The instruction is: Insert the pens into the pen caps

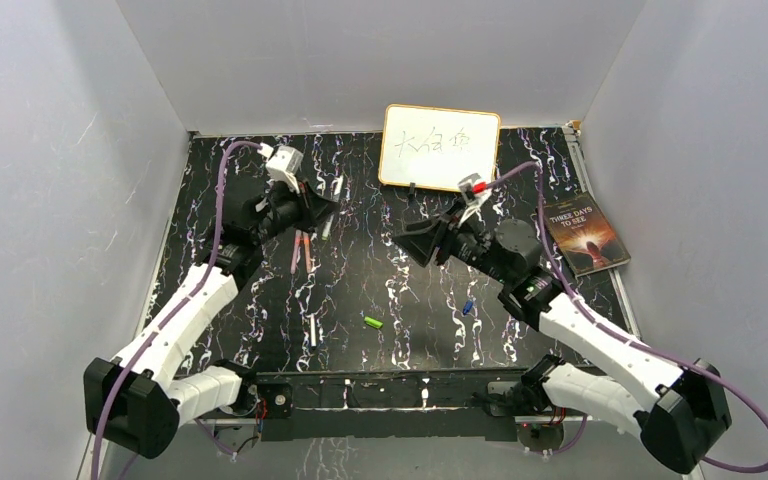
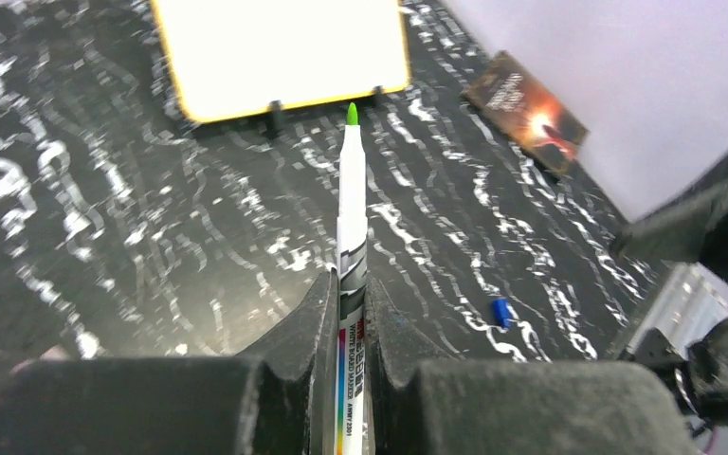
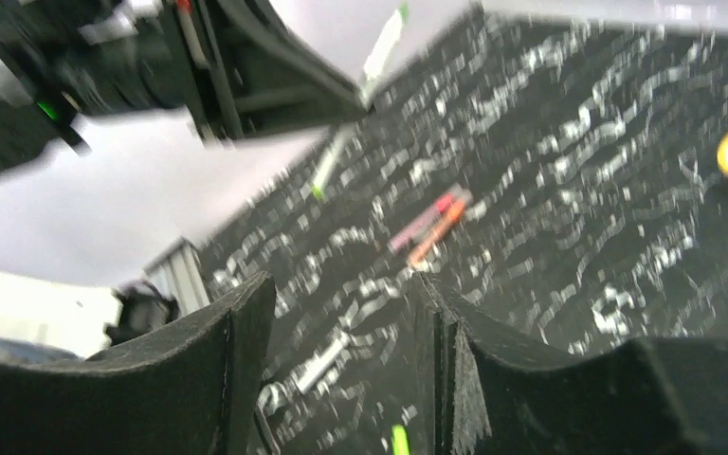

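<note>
1. Two grippers on my screens: the left gripper [image 2: 351, 318] is clamped on a white pen [image 2: 352, 190], its green tip up.
2. The right gripper [image 3: 341, 327] is open and empty.
3. A green cap [image 1: 372, 322] and a blue cap [image 1: 468, 307] lie on the worktop [image 1: 410, 290].

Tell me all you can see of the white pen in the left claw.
The pen is a slim white stick, plastic-looking, with a bare green tip and no cap. Black print and a rainbow stripe run along its lower barrel. The left gripper is shut on it, clamping it from both sides. It juts out past the gripper above the table, tip toward the whiteboard. Nothing else touches it.
</note>
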### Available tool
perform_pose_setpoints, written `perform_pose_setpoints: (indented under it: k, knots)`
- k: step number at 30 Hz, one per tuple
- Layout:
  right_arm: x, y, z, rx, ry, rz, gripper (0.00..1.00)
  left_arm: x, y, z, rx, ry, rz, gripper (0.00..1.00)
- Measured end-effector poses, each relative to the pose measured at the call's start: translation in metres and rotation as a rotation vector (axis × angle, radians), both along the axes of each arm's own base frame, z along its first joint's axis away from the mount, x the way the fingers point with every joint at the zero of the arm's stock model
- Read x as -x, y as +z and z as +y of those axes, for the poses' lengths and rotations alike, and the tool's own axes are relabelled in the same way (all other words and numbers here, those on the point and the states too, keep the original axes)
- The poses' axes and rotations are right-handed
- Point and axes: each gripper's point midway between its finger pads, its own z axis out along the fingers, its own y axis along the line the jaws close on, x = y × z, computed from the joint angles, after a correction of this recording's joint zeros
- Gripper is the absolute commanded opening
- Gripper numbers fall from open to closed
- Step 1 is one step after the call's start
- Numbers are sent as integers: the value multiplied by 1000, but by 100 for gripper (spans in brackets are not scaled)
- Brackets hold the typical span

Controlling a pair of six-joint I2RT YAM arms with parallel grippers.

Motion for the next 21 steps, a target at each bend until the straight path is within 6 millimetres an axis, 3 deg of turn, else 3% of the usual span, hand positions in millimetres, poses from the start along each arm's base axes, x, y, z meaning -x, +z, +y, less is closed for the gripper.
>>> perform_pose_setpoints:
  k: [3, 6, 10, 13, 21]
  knots:
    - [-3, -50, 6, 178, 39, 83, 56, -12, -16, 23, -39, 79, 65, 0]
    - [-6, -111, 18, 408, 89, 216, 56, -12, -31, 28, -65, 93, 117, 0]
    - [26, -183, 27, 661, 195, 341, 52, -10, -44, 32, -86, 102, 170, 0]
    - [50, -209, 28, 775, 270, 383, 52, -9, -47, 33, -94, 103, 182, 0]
    - [69, -236, 54, 936, 365, 372, 55, -6, -53, 36, -117, 101, 201, 0]
